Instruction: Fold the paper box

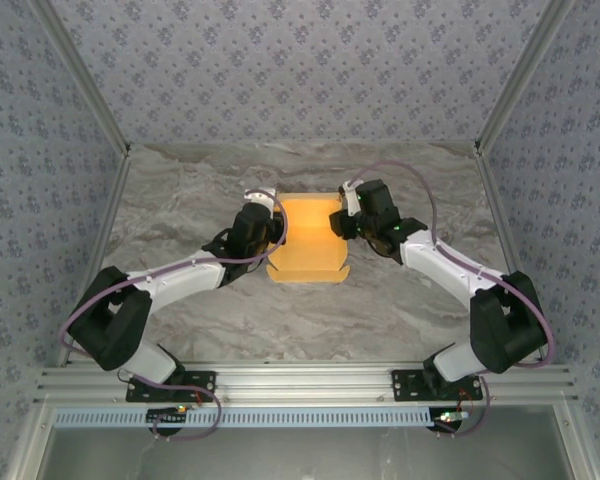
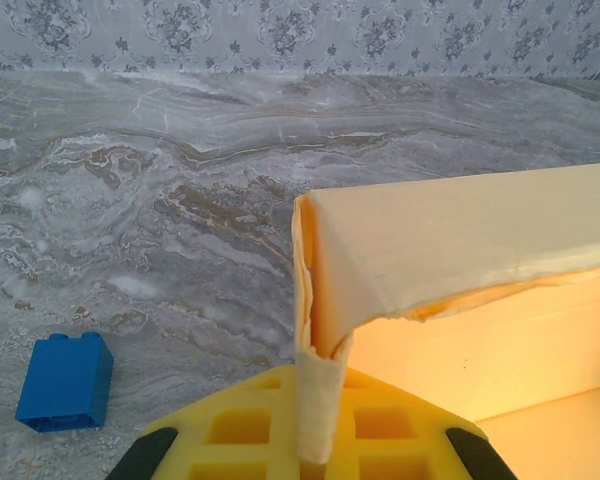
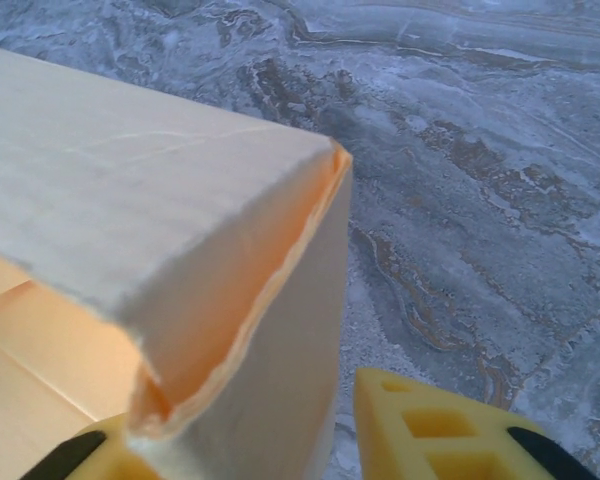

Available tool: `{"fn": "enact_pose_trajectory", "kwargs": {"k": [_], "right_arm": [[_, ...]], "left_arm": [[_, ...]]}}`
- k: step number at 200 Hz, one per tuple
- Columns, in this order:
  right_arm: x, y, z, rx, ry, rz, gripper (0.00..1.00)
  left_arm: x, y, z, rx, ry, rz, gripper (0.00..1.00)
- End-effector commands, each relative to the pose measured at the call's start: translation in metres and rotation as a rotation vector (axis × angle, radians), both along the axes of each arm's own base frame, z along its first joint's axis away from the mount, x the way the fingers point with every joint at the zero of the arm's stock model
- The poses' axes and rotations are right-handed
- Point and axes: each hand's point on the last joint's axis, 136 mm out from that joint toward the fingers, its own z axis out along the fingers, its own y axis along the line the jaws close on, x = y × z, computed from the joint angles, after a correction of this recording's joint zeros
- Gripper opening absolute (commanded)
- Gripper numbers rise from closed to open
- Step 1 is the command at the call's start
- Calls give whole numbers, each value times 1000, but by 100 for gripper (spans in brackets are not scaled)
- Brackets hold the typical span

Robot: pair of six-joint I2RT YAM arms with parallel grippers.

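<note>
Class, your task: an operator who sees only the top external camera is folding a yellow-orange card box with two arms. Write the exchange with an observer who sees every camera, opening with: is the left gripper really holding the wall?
Observer: Yes. The left gripper is shut on a folded corner of the raised wall of the yellow-orange thin card paper box.
Operator: And the right gripper?
Observer: The right gripper straddles the opposite wall, with a slim gap beside one yellow finger.
Operator: Anything near the left arm?
Observer: A small blue plastic block lies on the grey marble table, apart from the box.
</note>
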Motion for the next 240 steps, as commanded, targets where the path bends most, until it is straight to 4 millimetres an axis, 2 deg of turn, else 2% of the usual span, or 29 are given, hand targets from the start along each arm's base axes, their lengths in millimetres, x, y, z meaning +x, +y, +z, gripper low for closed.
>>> {"fn": "enact_pose_trajectory", "kwargs": {"k": [1, 43, 98, 147, 158, 160, 165, 209, 240], "right_arm": [[11, -13, -2, -43, -17, -110, 27], [16, -31, -8, -89, 5, -272, 16], [10, -44, -13, -203, 11, -440, 10], [1, -41, -2, -334, -33, -512, 10], [-2, -45, -6, -372, -32, -527, 10], [1, -43, 3, -362, -46, -536, 10], [2, -43, 6, -361, -51, -542, 10], [1, -48, 4, -400, -48, -570, 10], [1, -38, 3, -364, -28, -522, 12]], "left_arm": [[-4, -5, 22, -54, -38, -24, 0], [-5, -5, 22, -57, -36, -24, 0], [-5, -7, 19, -58, -31, -25, 0], [-2, -5, 17, -50, -24, -10, 0], [-2, -4, 17, -46, -23, 1, 0], [-2, -3, 16, -44, -22, 4, 0], [-2, -2, 16, -42, -21, 8, 0], [-4, 3, 15, -36, -16, 29, 0], [-3, 4, 13, -33, -14, 35, 0]]}}
